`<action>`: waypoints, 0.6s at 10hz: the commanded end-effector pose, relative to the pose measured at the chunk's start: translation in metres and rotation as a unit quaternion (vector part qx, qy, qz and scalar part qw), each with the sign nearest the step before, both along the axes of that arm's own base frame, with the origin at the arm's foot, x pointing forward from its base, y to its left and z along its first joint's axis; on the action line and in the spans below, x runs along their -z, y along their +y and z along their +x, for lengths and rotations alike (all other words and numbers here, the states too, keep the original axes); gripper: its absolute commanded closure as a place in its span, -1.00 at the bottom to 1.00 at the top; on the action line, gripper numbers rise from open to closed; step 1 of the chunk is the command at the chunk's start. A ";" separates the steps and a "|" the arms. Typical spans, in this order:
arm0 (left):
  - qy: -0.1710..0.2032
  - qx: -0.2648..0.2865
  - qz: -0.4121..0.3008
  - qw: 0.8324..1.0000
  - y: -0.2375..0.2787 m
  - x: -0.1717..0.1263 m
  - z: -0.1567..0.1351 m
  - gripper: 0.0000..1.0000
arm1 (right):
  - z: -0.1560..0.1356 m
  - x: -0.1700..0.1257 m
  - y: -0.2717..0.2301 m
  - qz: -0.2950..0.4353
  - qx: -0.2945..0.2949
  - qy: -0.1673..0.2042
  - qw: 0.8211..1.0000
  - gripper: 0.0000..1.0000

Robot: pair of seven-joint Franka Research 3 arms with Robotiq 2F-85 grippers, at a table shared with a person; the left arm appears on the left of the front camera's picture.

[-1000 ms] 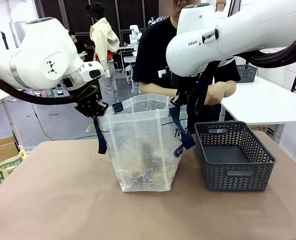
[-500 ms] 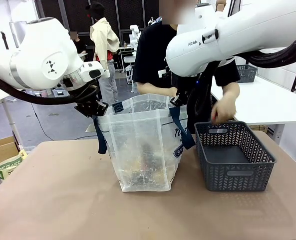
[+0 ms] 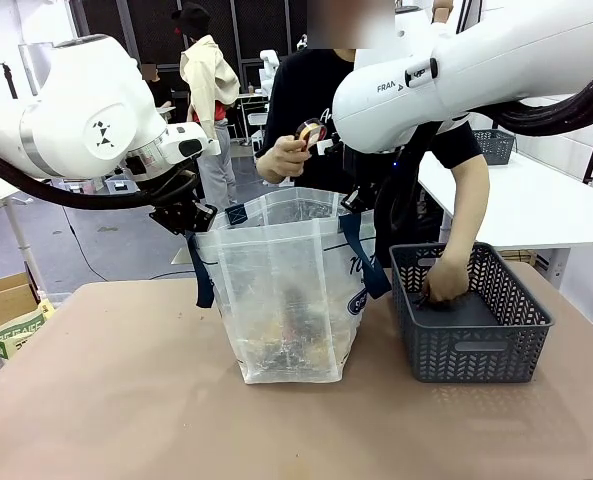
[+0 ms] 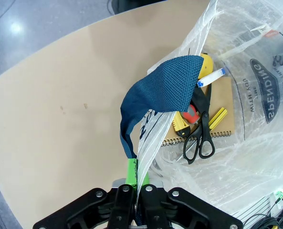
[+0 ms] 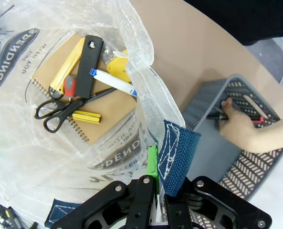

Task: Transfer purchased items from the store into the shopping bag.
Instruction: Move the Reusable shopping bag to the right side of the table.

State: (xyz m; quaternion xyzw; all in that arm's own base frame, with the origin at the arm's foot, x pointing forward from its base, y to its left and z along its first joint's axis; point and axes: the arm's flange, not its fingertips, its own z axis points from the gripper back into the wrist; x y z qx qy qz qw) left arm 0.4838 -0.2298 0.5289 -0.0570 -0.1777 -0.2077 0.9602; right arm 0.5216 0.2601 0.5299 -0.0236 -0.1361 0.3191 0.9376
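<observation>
My left pincer (image 4: pixel 137 172) is clenched on the rim of the bag (image 3: pixel 286 290), the clear film pinched between my green pads right below one blue strap (image 4: pixel 165 88). My right pincer (image 5: pixel 158 168) is clenched on the opposite rim, with the other strap (image 5: pixel 177 152) folded just beside my pad. Between the two, the mouth of the bag is spread wide, and the bag stands upright on the tabletop (image 3: pixel 126 400), near its middle. Looking down into the bag, I see a brown notebook (image 5: pixel 108 114) lying flat on the bottom. Black scissors (image 5: pixel 60 112) lie across it, with a small yellow bar (image 5: pixel 86 116) just beside their blades. A yellow knife (image 5: pixel 67 67) with a red part, a long black bar (image 5: pixel 89 64) and a white pen (image 5: pixel 112 81) with a blue end rest near the top edge of the notebook, and a yellow round thing (image 4: pixel 205 59) sits past that edge, partly behind the strap. The grey basket (image 3: pixel 476 352) stands on the tabletop just beside the bag, on my right. A person at the far side reaches one hand (image 3: pixel 444 280) down into the basket, fingers on a thin dark thing with a red end (image 5: pixel 256 118) on its floor. The person's other hand (image 3: pixel 284 157) is raised above the bag's far rim and holds a small round item (image 3: pixel 309 131); what it is I cannot tell.
</observation>
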 end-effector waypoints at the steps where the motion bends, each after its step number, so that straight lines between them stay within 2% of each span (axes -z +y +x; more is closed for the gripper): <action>1: -0.003 -0.003 0.004 1.000 0.001 -0.001 0.000 1.00 | -0.001 -0.001 -0.001 -0.003 0.001 0.003 1.000 1.00; 6: -0.003 -0.003 0.004 1.000 0.001 -0.001 0.000 1.00 | -0.001 -0.001 -0.001 -0.003 0.001 0.003 1.000 1.00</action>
